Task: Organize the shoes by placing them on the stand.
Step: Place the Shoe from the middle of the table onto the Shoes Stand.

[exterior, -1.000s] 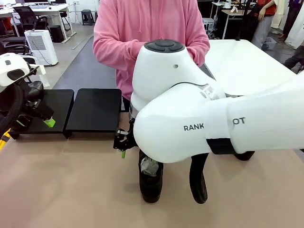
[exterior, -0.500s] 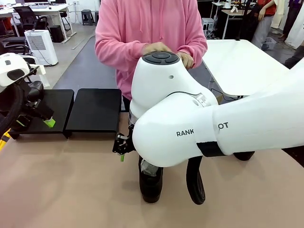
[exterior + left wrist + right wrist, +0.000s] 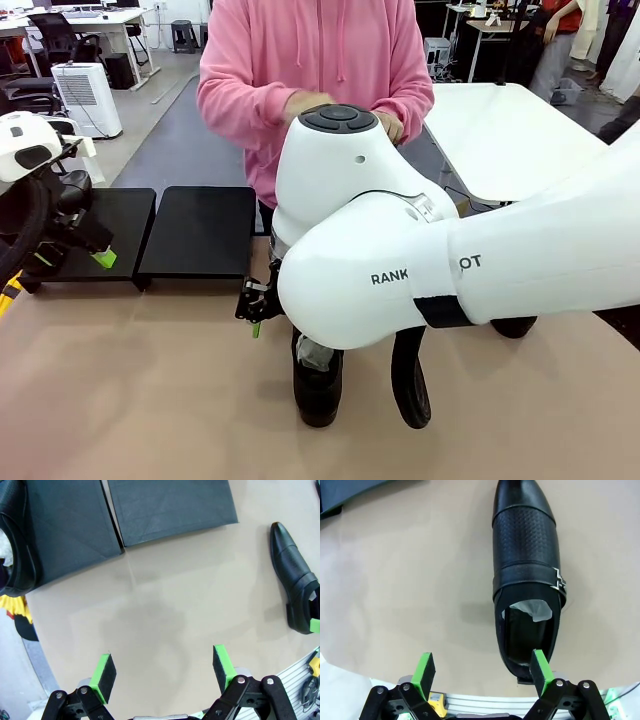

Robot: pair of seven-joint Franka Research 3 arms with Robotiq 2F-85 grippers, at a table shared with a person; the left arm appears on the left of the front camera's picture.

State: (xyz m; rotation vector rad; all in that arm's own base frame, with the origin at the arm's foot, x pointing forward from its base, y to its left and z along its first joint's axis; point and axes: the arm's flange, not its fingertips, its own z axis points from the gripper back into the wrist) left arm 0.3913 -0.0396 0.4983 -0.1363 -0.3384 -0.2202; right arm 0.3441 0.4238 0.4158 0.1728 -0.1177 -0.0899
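Entry 1, right arm: I logged it reaching across the middle of the beige table, its thick white link bulking in the foreground. Dark lettering on that link read "RANK" and, further along, "OT".

Entry 2, right gripper: its jaws were spread wide with nothing between them. It hung above the heel end of a glossy black leather dress shoe. One green pad overlapped the heel, and I could not tell whether they touched.

Entry 3, left gripper: one, jaws wide and empty, pointed down at bare tabletop in front of the stand.

Entry 4, hands: two, belonging to a person in a pink hooded top. Both rested at the dark round cap on the right arm's joint.

Entry 5, shoes: I counted two in the left wrist view.
- The one under the right gripper lay on the table, with white crumpled paper inside and a metal buckle on its strap.
- The second shoe sat on the stand.

Entry 6, low matte-black rectangular stand: two units stood side by side. The second shoe was on the unit farther from the table shoe, and the nearer unit's top was bare.
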